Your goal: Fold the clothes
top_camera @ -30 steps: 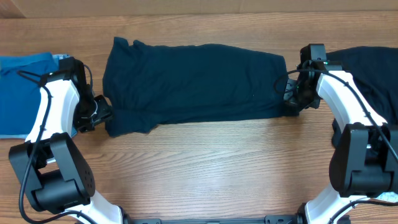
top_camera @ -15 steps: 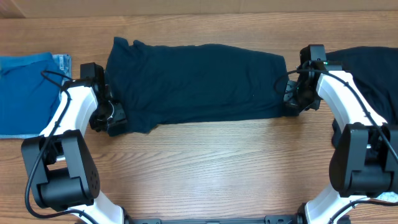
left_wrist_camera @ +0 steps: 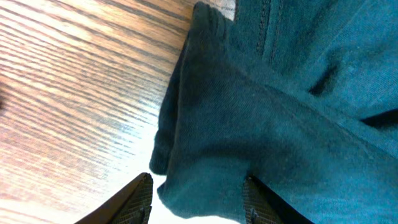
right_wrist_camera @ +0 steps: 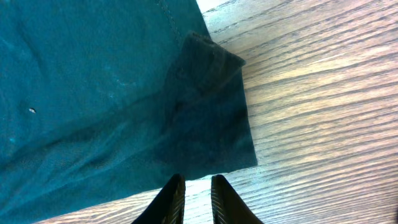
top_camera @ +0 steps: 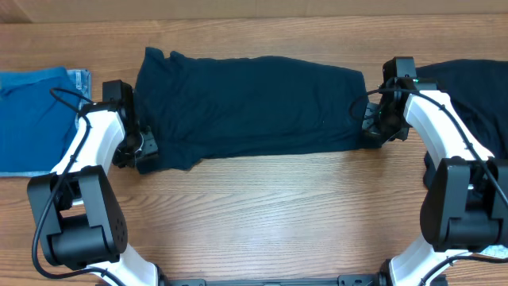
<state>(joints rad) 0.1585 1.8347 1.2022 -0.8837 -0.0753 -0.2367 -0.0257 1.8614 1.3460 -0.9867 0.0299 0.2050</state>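
Observation:
One of the clothes, a dark navy garment (top_camera: 246,103), lies spread flat across the middle of the table. My left gripper (top_camera: 140,153) is at its near left corner. In the left wrist view that gripper (left_wrist_camera: 196,193) is open, with a rounded fold of the navy fabric (left_wrist_camera: 205,155) between its fingers and one finger (left_wrist_camera: 140,198) over bare wood. My right gripper (top_camera: 371,132) is at the near right corner. In the right wrist view its jaws (right_wrist_camera: 196,186) stand a narrow gap apart with only wood between them, just short of the cloth's edge (right_wrist_camera: 211,149).
A brighter blue garment (top_camera: 32,111) lies at the far left with a strip of light-blue denim (top_camera: 80,79) beside it. Another dark navy garment (top_camera: 476,95) is heaped at the back right. Bare wooden table (top_camera: 262,214) lies in front of the spread garment.
My left arm has shifted slightly right at the navy garment's near left corner, and its jaws have narrowed a little. The right arm has stayed put.

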